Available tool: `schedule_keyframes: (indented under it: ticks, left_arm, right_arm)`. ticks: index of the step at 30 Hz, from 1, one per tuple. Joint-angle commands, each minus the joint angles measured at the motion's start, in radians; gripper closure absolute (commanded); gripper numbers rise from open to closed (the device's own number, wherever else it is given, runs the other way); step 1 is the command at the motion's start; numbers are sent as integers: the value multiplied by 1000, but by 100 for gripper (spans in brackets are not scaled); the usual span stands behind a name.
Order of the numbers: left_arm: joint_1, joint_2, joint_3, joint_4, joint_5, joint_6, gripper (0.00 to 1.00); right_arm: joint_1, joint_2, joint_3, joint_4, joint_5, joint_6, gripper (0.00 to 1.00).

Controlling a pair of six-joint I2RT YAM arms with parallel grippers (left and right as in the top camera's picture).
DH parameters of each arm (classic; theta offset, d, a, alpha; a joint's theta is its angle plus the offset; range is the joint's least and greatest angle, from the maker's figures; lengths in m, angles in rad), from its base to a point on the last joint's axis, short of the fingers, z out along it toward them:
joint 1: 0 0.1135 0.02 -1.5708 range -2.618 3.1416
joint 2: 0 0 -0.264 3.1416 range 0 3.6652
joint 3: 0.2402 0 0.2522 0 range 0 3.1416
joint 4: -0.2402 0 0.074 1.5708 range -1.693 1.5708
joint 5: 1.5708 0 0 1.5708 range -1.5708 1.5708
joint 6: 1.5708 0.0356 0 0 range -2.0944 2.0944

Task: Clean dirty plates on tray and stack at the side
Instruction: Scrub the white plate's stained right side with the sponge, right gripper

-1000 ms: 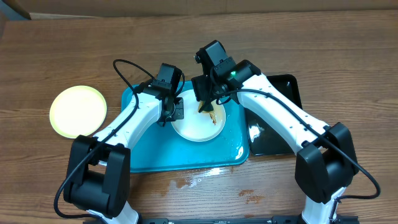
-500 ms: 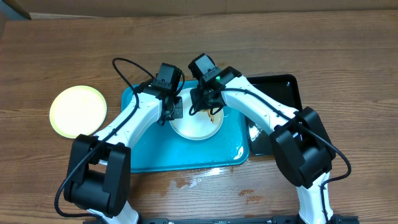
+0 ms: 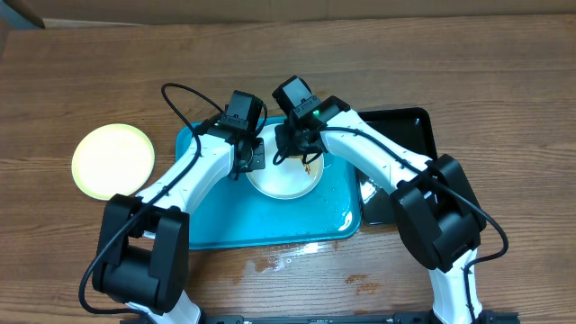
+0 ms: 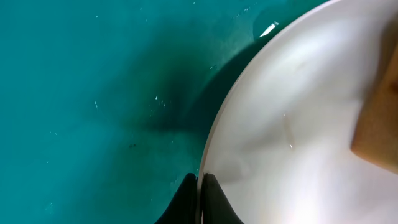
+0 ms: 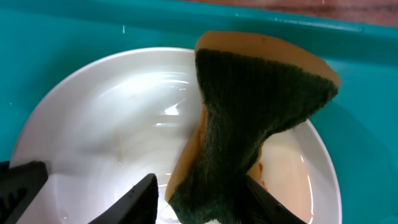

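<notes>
A white plate (image 3: 281,183) lies on the turquoise tray (image 3: 216,220). My left gripper (image 3: 248,162) is shut on the plate's left rim, pinching it in the left wrist view (image 4: 202,186). My right gripper (image 3: 301,153) is part open around a yellow sponge with a dark green scrub face (image 5: 255,118) and holds it down on the plate (image 5: 112,130). The sponge also shows in the overhead view (image 3: 307,163). A pale yellow-green plate (image 3: 113,160) lies on the table left of the tray. A brown smear shows on the white plate. A third plate is not in view.
A glossy black tray (image 3: 409,135) lies right of the turquoise tray, partly under my right arm. Water spots lie on the wood (image 3: 288,256) at the tray's front edge. The tray floor (image 4: 93,93) is wet with droplets.
My right gripper moved left and further onto the white plate with the sponge one second ago, then only shifted slightly. The left gripper kept its hold on the rim.
</notes>
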Motion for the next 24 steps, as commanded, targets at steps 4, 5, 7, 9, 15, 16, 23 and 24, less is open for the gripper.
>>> schedule_keyframes:
  ticks: [4, 5, 7, 9, 15, 16, 23, 24]
  left_arm:
    - [21, 17, -22, 18, -22, -16, 96]
    - [23, 17, -27, 24, -20, -15, 96]
    - [28, 17, -38, 32, -18, -16, 96]
    - [29, 17, -47, 42, -8, -15, 96]
    - [29, 17, -83, 95, 23, -15, 96]
    - [29, 17, -89, 101, 23, -15, 96]
    - [29, 59, -106, 127, 32, -14, 96]
    - [29, 62, -105, 126, 33, -13, 96]
  right_arm:
    - [3, -8, -14, 29, 73, 8, 58]
    - [3, -8, -14, 32, 83, 8, 58]
    - [3, -6, -14, 39, 93, 8, 55]
    - [3, -2, -14, 45, 92, 9, 50]
    - [3, 34, -15, 71, 92, 8, 50]
    - [3, 35, -15, 80, 91, 8, 51]
    - [3, 35, -15, 112, 92, 8, 55]
    - [3, 35, -15, 111, 92, 8, 55]
